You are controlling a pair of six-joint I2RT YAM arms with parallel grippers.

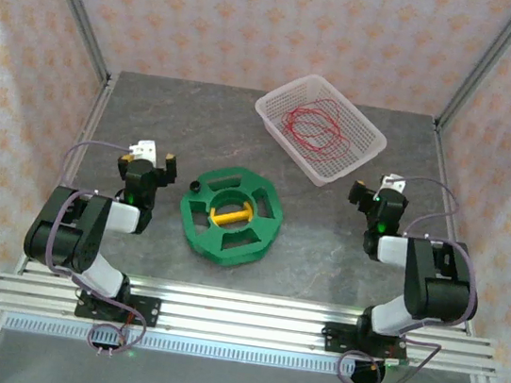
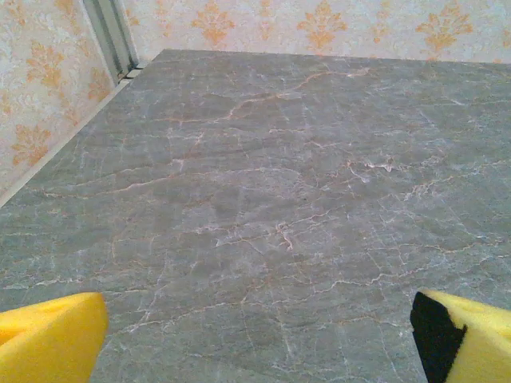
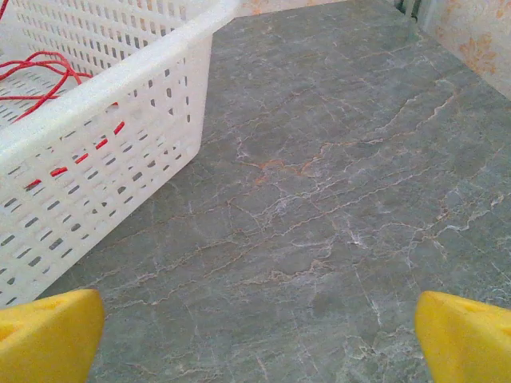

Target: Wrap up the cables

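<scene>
The cables (image 1: pixel 314 126), a thin red wire in loose loops, lie inside a white perforated basket (image 1: pixel 287 91) at the far right of the grey marbled worktop (image 1: pixel 171 113). From the right wrist, the red loops (image 3: pixel 40 68) show over the basket's rim and through the slots of its near wall (image 3: pixel 120 136). Nearer the arms, about mid-worktop and well apart from the basket, a green octagonal reel (image 1: pixel 259 235) lies flat with a yellow bar (image 1: pixel 230 215) across its centre. The right gripper (image 1: pixel 377 188) sits just beside the basket's near corner, released, its yellow fingers spread wide (image 3: pixel 255 335) over bare worktop. The left gripper (image 1: pixel 155 160) is left of the reel, likewise released, nothing between its jaws (image 2: pixel 255 339).
</scene>
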